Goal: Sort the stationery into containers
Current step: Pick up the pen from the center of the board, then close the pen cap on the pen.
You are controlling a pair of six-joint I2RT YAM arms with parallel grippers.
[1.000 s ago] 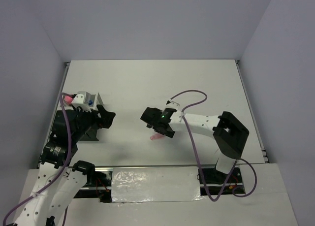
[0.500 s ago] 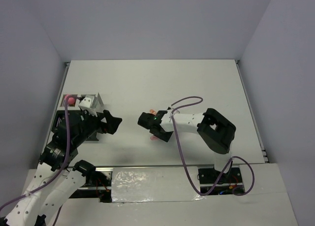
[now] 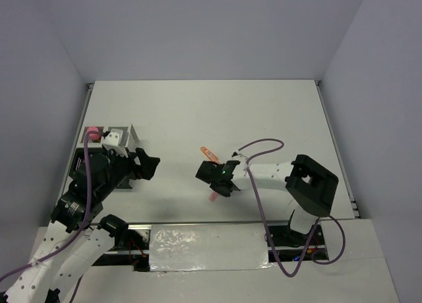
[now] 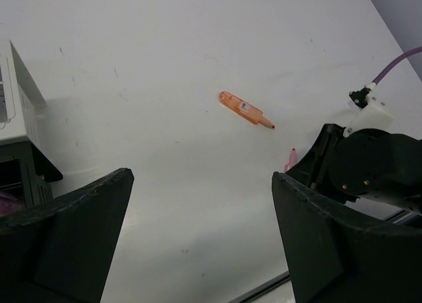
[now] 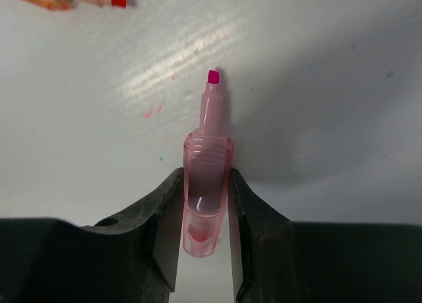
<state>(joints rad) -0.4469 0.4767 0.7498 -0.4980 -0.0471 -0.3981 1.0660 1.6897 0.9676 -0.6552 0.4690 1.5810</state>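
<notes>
A clear pink highlighter (image 5: 206, 177) lies uncapped on the white table, tip pointing away, and my right gripper (image 5: 206, 184) is shut on its barrel, both fingers touching it. From above the right gripper (image 3: 219, 179) is low over the table with the pink highlighter (image 3: 213, 196) sticking out toward the near edge. An orange highlighter (image 3: 208, 152) lies loose just beyond it, also the orange highlighter (image 4: 245, 109) in the left wrist view. My left gripper (image 3: 148, 164) hangs open and empty beside the containers (image 3: 122, 133) at the left.
A pink-topped item (image 3: 93, 131) stands in the organizer's far left compartment. The white wall of the containers (image 4: 13, 98) fills the left edge of the left wrist view. Faint pink ink marks (image 5: 153, 110) spot the table near the pen tip.
My right gripper has come down and closed its jaws onto the pink highlighter. The right arm shifted slightly toward the near edge; the left gripper drifted a little right, still open.
</notes>
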